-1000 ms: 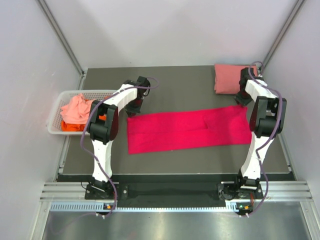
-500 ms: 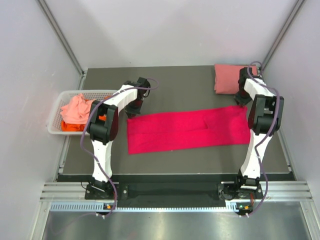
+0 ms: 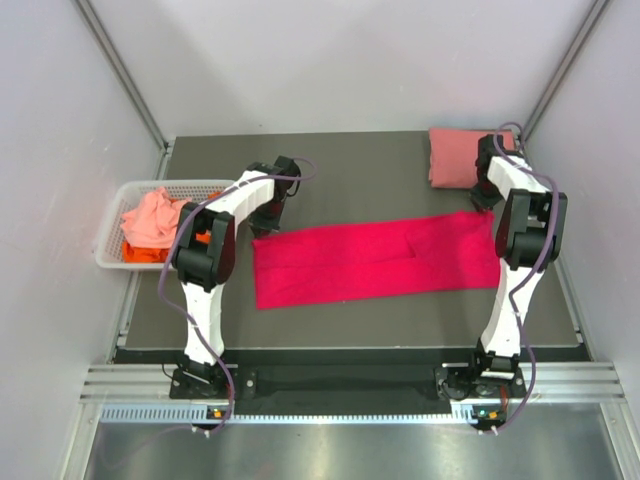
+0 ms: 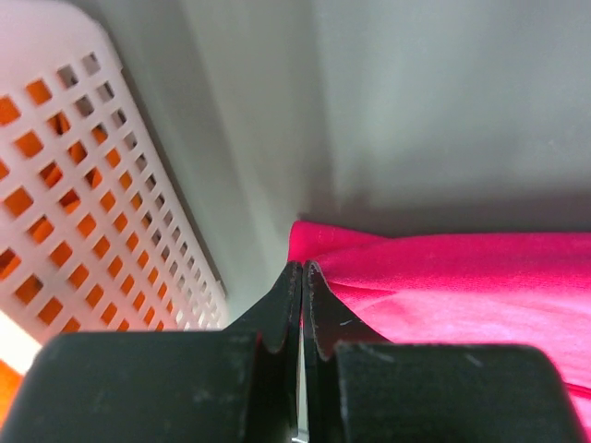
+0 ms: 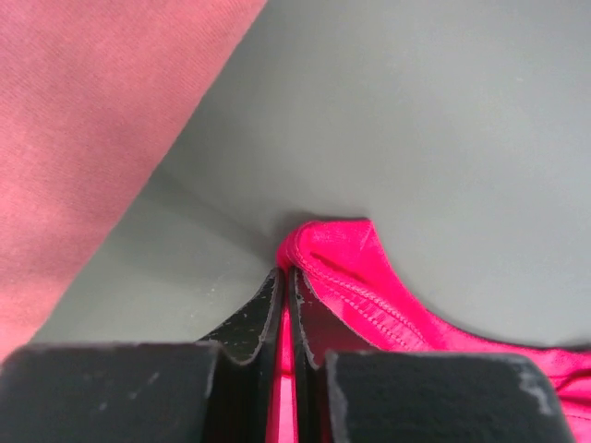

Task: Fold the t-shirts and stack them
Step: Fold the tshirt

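Both arms are reached forward and bent down at the far edge of the magenta-red t-shirt (image 3: 375,258), which is laid flat as a long folded strip on the worktop (image 3: 370,170). Its far left corner is pinched by the left pincer (image 4: 302,268), its far right corner by the right pincer (image 5: 286,272). A folded salmon pink t-shirt (image 3: 452,155) is seen just beyond that right corner.

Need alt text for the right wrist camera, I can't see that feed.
The right tool is closed on a hemmed corner of the magenta-red t-shirt lying on the dark grey table. A salmon pink t-shirt fills the upper left of the view.
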Robot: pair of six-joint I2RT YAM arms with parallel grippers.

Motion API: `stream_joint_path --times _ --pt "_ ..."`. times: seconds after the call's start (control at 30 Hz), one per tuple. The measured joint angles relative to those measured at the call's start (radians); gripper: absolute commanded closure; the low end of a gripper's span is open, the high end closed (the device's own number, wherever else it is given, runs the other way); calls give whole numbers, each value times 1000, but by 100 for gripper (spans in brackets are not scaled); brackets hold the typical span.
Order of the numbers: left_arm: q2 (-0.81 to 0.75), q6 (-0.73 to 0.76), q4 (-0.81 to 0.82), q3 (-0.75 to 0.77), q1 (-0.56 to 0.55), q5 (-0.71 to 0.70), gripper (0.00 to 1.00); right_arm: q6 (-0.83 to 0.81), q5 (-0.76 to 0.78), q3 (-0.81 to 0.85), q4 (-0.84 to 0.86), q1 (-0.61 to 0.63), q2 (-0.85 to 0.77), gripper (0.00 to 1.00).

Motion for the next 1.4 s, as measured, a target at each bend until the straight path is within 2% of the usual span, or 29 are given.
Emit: stream_joint_path --times 0.33,0.63,0.87,1.0,1.1,1.4 --pt "-26 -68 -109 0 -3 -52 100 -35 -40 -42 108 39 -22 100" --pt "-102 -117 -251 24 -3 -101 100 -22 -101 5 191 174 18 100" --pt "-160 -166 -288 27 -3 -119 100 11 -137 74 263 264 76 100" --pt "-216 -180 -290 -30 -3 -119 100 39 -172 83 332 307 95 100" --pt "-248 -191 -301 -91 -3 -117 100 61 -211 127 382 337 137 100" --pt "-267 -211 -307 -143 -18 -148 100 138 -320 308 571 411 304 100"
